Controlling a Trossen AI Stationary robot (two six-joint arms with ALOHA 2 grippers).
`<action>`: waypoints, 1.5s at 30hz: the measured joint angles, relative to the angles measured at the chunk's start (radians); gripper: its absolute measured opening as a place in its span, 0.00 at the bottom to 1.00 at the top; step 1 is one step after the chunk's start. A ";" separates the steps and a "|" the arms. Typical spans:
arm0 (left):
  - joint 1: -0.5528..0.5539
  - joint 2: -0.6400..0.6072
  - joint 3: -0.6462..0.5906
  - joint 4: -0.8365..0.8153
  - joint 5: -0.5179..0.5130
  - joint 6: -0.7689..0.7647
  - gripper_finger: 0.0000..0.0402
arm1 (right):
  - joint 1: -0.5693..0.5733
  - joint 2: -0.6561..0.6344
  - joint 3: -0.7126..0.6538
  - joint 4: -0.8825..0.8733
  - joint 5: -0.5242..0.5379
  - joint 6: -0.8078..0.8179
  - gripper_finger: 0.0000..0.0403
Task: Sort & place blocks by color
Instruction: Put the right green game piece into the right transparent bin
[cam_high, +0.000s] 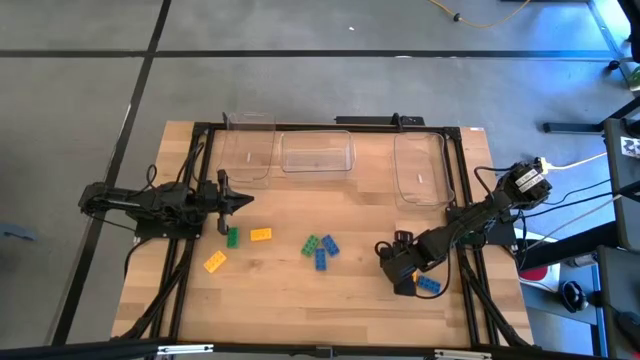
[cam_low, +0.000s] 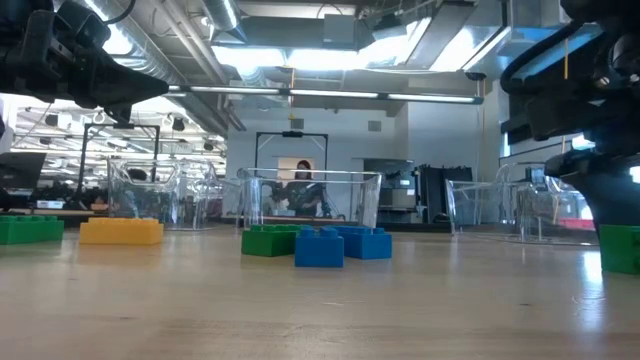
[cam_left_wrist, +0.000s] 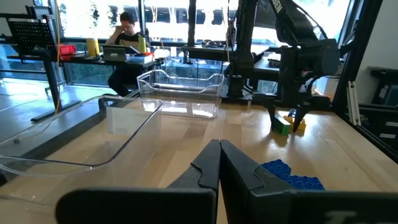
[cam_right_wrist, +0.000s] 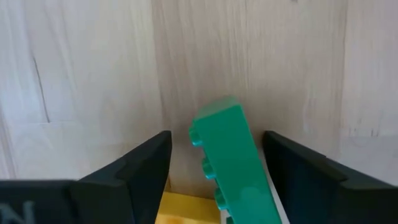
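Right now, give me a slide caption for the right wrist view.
Right tool open around a tilted green block, with a yellow block beside it on the wooden table.

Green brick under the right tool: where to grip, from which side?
Grip the green brick across its long sides, straight down from above. It lies between the right tool's open fingers, a yellow brick tight beside it.

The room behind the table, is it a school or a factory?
Probably neither: it looks like a robotics lab or workshop. Bare ducts run along the ceiling, a person sits at a desk with equipment, and metal stands are around.
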 joint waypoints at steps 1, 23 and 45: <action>0.000 0.000 0.000 0.000 0.000 0.000 0.00 | 0.000 0.000 0.000 0.000 0.000 0.001 0.62; 0.000 0.000 0.000 0.000 0.000 0.000 0.00 | 0.000 -0.001 0.000 0.004 -0.008 0.007 0.28; 0.000 0.000 0.000 0.000 0.000 0.000 0.00 | -0.103 -0.183 0.055 0.019 -0.101 -0.004 0.24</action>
